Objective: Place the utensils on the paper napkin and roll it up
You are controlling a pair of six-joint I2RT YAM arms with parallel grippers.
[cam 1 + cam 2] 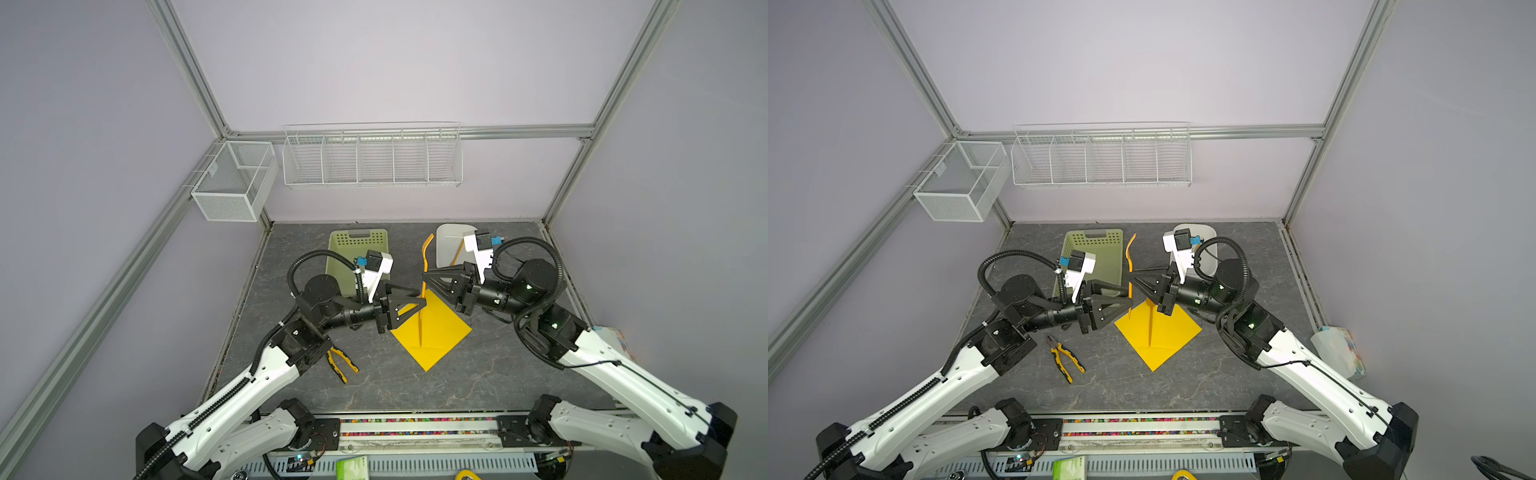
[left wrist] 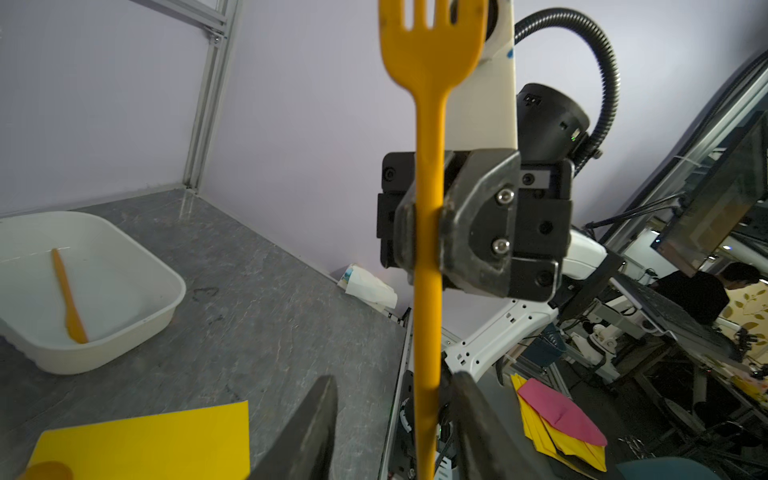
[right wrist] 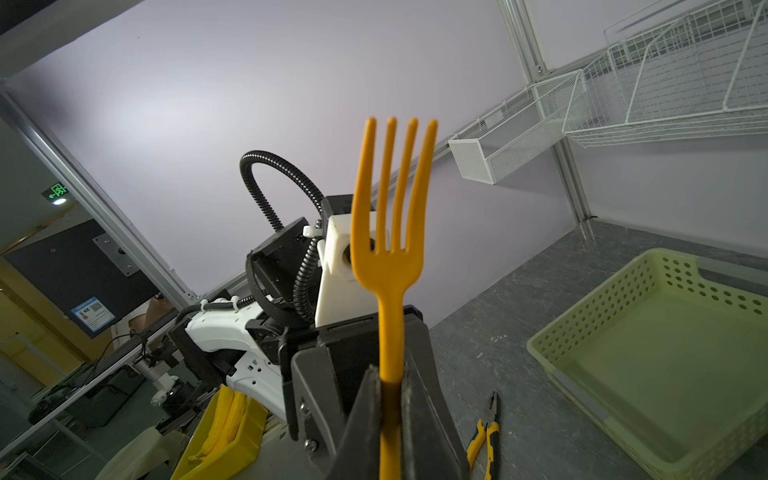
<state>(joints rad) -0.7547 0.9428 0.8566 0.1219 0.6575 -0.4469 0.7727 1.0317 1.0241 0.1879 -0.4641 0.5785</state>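
Note:
An orange fork (image 1: 426, 253) (image 3: 390, 257) stands upright in the air above the yellow paper napkin (image 1: 444, 328) (image 1: 1175, 332), tines up. My right gripper (image 1: 424, 277) (image 3: 390, 374) is shut on its handle. Just below that grip, my left gripper (image 1: 424, 303) (image 2: 395, 399) is open around the handle, which lies against one finger. An orange spoon (image 1: 420, 332) (image 1: 1150, 328) lies on the napkin. Another orange utensil (image 2: 68, 295) lies in the white tray (image 2: 137, 328).
A pale green perforated basket (image 1: 357, 249) sits at the back left and the white tray (image 1: 449, 241) at the back right. Yellow-and-black pliers (image 1: 343, 363) lie by the left arm. A tissue pack (image 1: 1341, 349) stands at the right edge. Wire baskets (image 1: 374, 158) hang on the back wall.

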